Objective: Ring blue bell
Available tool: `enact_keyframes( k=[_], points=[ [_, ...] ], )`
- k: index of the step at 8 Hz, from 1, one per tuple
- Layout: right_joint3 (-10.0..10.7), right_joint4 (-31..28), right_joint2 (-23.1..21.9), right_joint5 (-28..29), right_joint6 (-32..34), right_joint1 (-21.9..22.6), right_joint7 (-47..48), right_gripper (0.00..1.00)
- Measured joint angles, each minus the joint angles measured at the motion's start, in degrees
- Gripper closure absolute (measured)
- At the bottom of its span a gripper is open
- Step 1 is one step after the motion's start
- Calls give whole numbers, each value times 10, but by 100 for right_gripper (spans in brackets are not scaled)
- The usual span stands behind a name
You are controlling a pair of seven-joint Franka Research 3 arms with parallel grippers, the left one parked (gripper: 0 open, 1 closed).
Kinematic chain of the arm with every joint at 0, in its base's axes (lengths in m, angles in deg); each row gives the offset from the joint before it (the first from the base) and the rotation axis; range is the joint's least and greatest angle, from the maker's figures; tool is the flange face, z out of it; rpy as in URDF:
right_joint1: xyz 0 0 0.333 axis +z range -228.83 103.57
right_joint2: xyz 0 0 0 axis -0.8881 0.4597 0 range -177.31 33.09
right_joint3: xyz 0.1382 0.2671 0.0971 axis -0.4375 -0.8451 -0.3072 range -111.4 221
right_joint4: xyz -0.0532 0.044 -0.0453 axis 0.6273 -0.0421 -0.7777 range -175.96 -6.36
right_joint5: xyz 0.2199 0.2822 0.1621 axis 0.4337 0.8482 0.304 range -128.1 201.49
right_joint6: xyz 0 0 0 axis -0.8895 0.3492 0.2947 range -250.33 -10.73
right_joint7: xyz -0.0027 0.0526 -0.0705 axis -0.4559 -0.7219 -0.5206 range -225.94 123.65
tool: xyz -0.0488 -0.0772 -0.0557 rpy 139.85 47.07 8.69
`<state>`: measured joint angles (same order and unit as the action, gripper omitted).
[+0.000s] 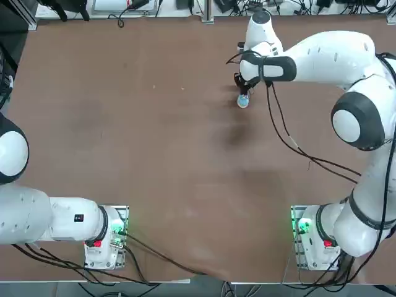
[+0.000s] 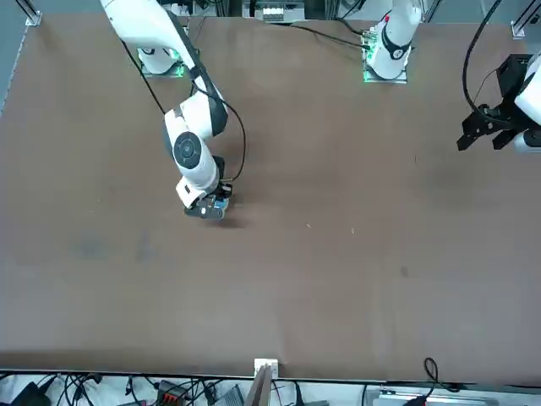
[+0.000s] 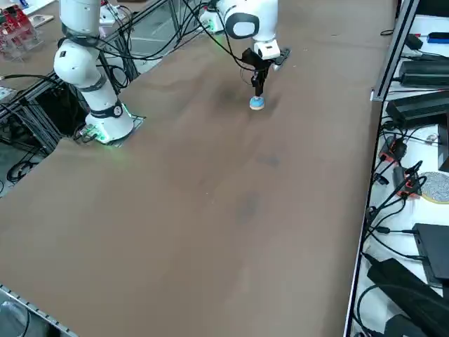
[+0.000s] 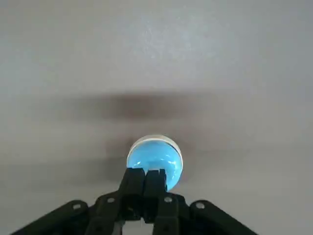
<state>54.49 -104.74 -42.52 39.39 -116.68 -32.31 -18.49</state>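
The blue bell [image 1: 242, 101] is a small light-blue dome held up off the brown table, toward the far side, right of the middle. My right gripper [image 1: 241, 93] hangs straight over it with its black fingers closed on its top, holding it. In the right wrist view the shut fingertips [image 4: 146, 177] cover the bell's [image 4: 155, 156] middle, hiding its button. From the right side the gripper [image 3: 257, 93] ends right at the top of the bell [image 3: 257, 104]. In the front view the gripper [image 2: 213, 205] hides most of the bell [image 2: 220, 205].
The brown table [image 1: 154, 136] is bare under the bell. Cables [image 1: 297, 148] trail from my right arm over the table. Boxes and cables [image 3: 421, 105] line a ledge beyond the table's right edge.
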Motion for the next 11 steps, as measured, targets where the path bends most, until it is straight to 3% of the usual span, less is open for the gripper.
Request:
enact_keyframes(
  k=[11],
  points=[
    [2, -22, 0, -1, -24, 0, 0, 99]
  ],
)
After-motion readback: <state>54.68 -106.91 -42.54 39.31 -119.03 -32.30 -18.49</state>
